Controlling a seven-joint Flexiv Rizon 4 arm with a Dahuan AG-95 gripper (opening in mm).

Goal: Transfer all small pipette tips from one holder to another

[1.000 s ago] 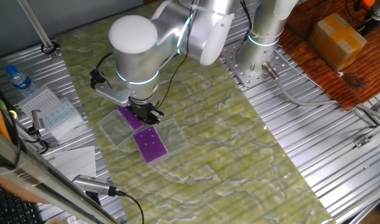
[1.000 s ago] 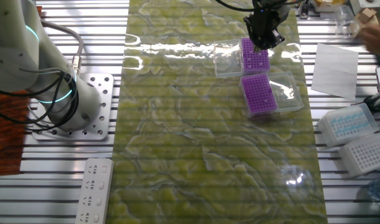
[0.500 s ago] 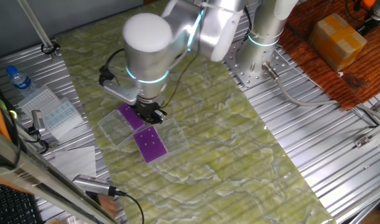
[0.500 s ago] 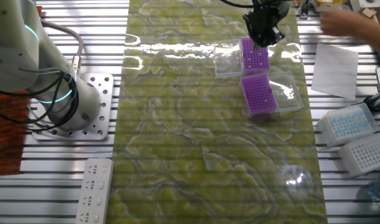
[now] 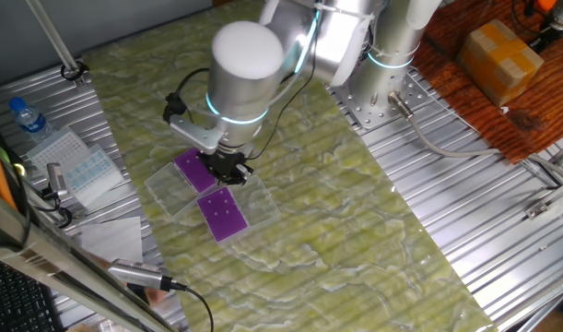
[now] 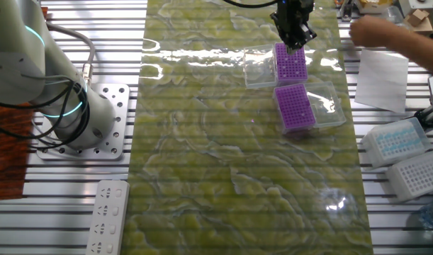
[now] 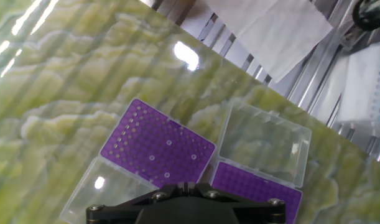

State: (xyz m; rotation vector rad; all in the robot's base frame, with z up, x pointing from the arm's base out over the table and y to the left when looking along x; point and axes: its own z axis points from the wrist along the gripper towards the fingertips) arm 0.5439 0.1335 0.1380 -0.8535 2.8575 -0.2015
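Two purple holders lie side by side on the green mat, each with an open clear lid. In the hand view the left holder [image 7: 157,149] carries a few small pipette tips [image 7: 168,142], seen as pale dots. The right holder [image 7: 252,186] shows no dots in the part I can see. My gripper [image 7: 185,185] hangs above the near edges of both holders, its fingertips pressed together. No tip shows between them. In the fixed views the gripper [image 5: 228,171] [image 6: 295,40] hovers at the far holder [image 5: 193,171] [image 6: 291,65], beside the other holder [image 5: 224,214] [image 6: 295,106].
A person's hand [image 6: 386,35] reaches in over a paper sheet [image 6: 383,78] right of the mat. White tip boxes [image 6: 397,138] [image 6: 414,173] stand at the right edge. A water bottle [image 5: 28,118], a power strip [image 6: 106,216] and a cardboard box [image 5: 502,51] lie off the mat.
The arm has tilted a little and the gripper is still at the far holder. The person's hand has come further in from the right.
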